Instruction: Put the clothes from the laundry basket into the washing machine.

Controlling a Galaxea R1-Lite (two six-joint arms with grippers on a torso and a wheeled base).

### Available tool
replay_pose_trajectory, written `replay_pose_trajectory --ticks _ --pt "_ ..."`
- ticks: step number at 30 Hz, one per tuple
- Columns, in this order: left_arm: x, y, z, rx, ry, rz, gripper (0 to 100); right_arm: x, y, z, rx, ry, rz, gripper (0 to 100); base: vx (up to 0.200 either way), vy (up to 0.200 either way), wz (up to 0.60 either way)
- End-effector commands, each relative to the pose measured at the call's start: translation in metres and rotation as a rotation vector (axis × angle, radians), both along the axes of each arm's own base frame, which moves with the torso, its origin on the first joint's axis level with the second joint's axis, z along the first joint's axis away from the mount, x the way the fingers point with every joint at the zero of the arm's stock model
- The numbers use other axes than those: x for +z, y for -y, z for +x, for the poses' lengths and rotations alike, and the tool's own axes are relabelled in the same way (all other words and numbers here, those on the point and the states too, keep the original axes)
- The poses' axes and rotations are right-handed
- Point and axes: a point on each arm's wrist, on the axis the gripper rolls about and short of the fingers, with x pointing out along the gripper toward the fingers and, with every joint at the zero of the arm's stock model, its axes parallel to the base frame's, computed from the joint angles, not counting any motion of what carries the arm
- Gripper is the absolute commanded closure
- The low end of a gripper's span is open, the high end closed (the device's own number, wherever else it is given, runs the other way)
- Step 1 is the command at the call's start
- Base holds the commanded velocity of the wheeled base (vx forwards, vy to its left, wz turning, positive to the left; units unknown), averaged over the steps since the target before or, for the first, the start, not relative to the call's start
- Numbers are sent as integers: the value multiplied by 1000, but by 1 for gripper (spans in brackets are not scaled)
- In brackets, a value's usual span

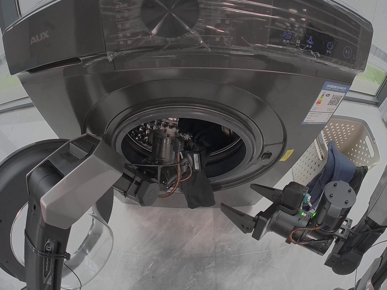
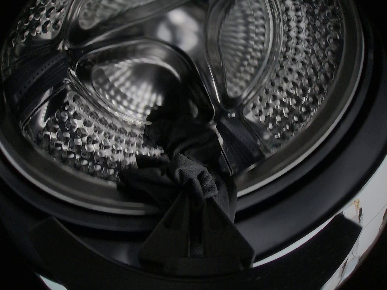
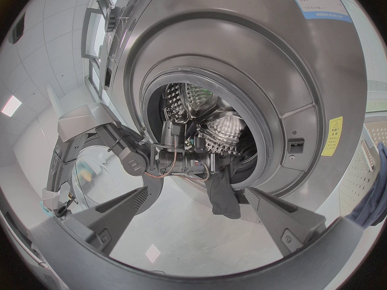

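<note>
The washing machine (image 1: 225, 89) stands with its door (image 1: 10, 182) swung open to the robot's left. The left arm reaches through the round opening, and the left gripper (image 2: 192, 200) is closed on a black garment (image 1: 198, 188). Part of that garment lies inside the drum (image 2: 290, 73); the rest hangs out over the lower rim of the opening toward the floor (image 1: 177, 250). The right gripper (image 1: 238, 198) hangs above the floor, below and to the right of the opening, its fingers spread wide and holding nothing. The laundry basket (image 1: 356, 135) sits on the floor beside the machine's right side, with a blue garment (image 1: 338, 166) draped over its near rim.
</note>
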Motion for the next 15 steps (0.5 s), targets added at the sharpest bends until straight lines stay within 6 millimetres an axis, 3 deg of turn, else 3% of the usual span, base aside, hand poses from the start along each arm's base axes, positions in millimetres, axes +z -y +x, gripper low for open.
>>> replay_pose_trajectory --ticks 1,11,15 --pt "23 0 17 32 112 -92 100 0 0 0 2 0 -1 0 0 0 0" --pt "12 1 52 80 249 -192 100 0 0 0 0 1 -2 0 0 0 0" --pt "9 1 57 91 261 -192 100 0 0 0 0 2 -1 0 0 0 0"
